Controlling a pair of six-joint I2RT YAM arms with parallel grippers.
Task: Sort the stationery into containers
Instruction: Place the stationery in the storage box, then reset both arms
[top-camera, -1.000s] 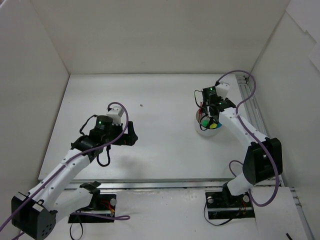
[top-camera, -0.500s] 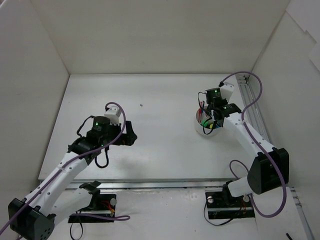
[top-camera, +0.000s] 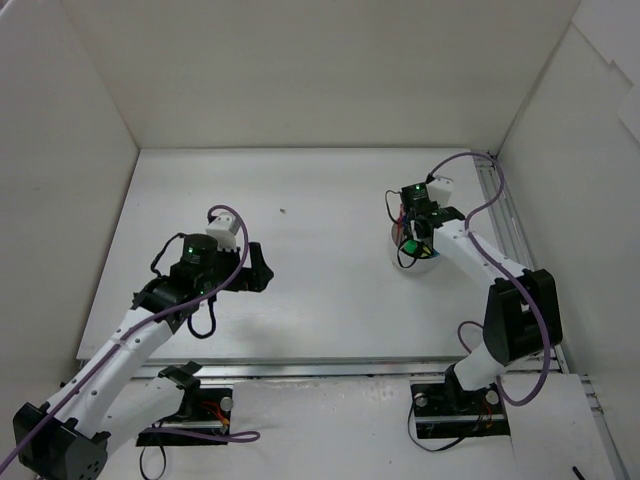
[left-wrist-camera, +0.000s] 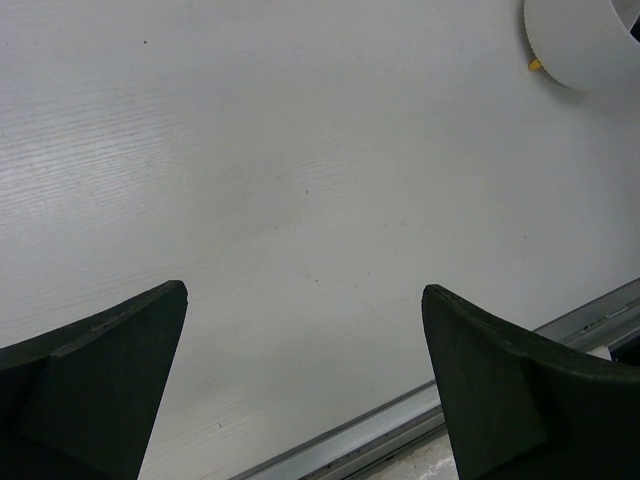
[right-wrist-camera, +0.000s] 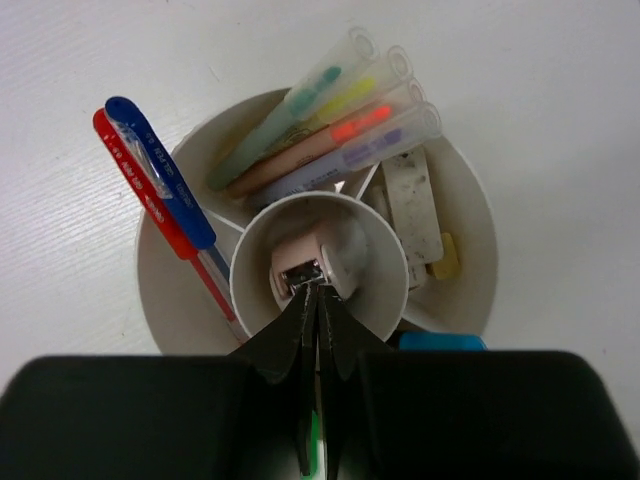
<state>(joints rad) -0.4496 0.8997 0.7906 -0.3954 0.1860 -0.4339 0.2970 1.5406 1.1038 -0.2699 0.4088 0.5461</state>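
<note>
Now that the right gripper (right-wrist-camera: 318, 302) has closed, empty, above the inner cup (right-wrist-camera: 392, 290), all visible stationery sits in the tub (right-wrist-camera: 158, 285) (pens (right-wrist-camera: 160, 180), highlighters (right-wrist-camera: 335, 125), pink eraser (right-wrist-camera: 298, 252)). The left gripper (left-wrist-camera: 304, 291) hangs fully open over the table (left-wrist-camera: 300, 150). Sorting looks complete.

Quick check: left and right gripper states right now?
Left gripper: open, holding nothing.
Right gripper: shut, tips over the small cup, nothing visibly held.
</note>
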